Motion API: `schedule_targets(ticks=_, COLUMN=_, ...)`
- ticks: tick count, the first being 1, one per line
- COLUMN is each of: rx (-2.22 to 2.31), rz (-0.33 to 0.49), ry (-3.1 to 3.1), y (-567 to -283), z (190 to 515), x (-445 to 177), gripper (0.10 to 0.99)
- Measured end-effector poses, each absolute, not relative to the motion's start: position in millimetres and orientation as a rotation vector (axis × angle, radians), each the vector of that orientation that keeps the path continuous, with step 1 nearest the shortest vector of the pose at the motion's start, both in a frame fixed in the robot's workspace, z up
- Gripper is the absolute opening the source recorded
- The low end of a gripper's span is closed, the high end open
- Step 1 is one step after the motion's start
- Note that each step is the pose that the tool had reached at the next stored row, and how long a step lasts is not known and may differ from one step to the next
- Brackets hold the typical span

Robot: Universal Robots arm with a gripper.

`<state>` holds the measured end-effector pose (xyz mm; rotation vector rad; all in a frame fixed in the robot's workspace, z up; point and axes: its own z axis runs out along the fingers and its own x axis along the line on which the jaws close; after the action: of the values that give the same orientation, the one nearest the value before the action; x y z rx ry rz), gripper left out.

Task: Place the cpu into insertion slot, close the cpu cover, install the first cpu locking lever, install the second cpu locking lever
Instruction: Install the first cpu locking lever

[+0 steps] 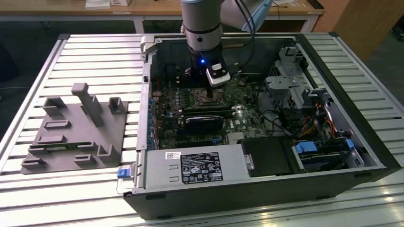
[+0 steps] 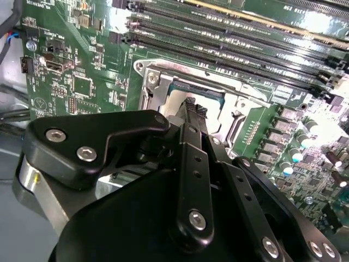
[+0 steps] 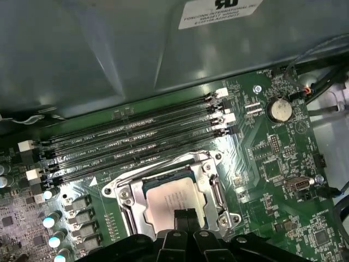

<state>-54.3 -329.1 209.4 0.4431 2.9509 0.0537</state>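
Gripper (image 3: 182, 215) lowered over socket inside open computer case (image 1: 353, 142); black fingertips (image 2: 192, 106) pressed together, nothing seen between them. Tips positioned just above chip (image 3: 173, 197), at its edge. Chip seated flat in socket (image 3: 136, 210), pale metal top exposed. Metal cover frame (image 3: 212, 188) seen around chip; whether latched cannot be told. Memory slots (image 3: 136, 144) located just beside socket on green motherboard (image 3: 283, 164). Grey fixture block (image 1: 75, 130) set on slatted table (image 1: 38, 189), well apart at exterior view's left.
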Motion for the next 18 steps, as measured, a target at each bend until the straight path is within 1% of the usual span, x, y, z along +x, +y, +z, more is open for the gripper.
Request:
schedule_targets(ticks=7, rx=0.431, rz=0.053, ry=2.953, y=-329, z=210, x=-54, gripper=0.106)
schedule_targets(ticks=18, rx=0.421, rz=0.042, ry=2.953, y=-329, z=226, x=-54, gripper=0.106)
